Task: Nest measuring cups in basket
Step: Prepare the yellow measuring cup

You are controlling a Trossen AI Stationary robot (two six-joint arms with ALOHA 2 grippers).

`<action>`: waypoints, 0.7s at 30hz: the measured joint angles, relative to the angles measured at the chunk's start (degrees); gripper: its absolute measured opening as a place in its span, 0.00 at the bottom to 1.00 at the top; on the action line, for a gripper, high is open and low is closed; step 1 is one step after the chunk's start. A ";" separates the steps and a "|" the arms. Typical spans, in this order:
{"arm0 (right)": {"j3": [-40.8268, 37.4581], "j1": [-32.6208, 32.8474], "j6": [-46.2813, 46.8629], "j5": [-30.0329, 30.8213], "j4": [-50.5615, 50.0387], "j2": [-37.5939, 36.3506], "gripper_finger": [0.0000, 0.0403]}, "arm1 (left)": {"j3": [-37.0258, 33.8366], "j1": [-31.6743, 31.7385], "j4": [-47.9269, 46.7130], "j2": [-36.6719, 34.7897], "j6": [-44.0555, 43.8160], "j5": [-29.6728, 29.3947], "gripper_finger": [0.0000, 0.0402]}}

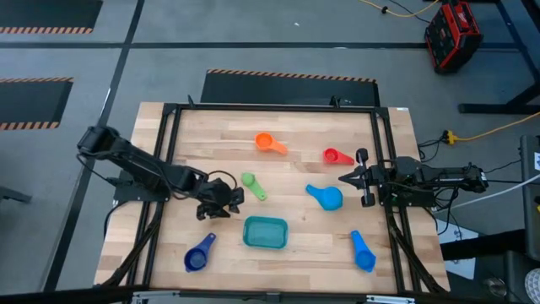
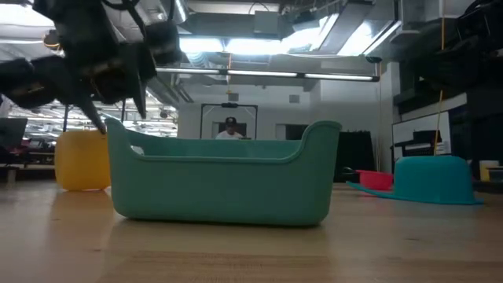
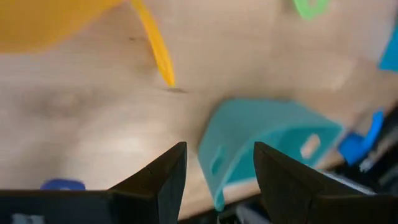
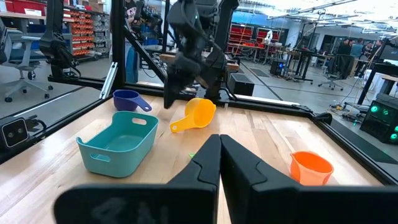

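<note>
Left gripper (image 3: 217, 171) hovers, fingers wide, teal rectangular plastic basket (image 3: 261, 146) just beyond, yellow plastic scoop-shaped cup (image 4: 196, 114) beside; right fingers (image 4: 239, 165) pressed together.

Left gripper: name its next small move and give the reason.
Probably lower the left gripper onto the yellow cup and close. Its jaws stand open, empty, just above that cup, which lies on the table beside the basket; the basket holds no cup yet.

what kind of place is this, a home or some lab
Most likely a robotics lab or workshop, not a home. The wooden table sits in a dark metal frame, hazard-striped mats mark the grey floor, and shelves of red parts bins and other workstations fill the room behind.
</note>
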 joint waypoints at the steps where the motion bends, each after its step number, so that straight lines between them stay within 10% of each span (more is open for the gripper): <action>1: 0.00 0.00 0.00 0.02 -0.02 0.00 0.04 | 0.01 0.00 0.02 0.60 -1.19 -0.17 0.44; 21: 0.00 0.00 -0.02 0.00 -0.15 0.00 0.04 | -0.01 0.02 -4.26 7.87 -8.78 -4.79 0.44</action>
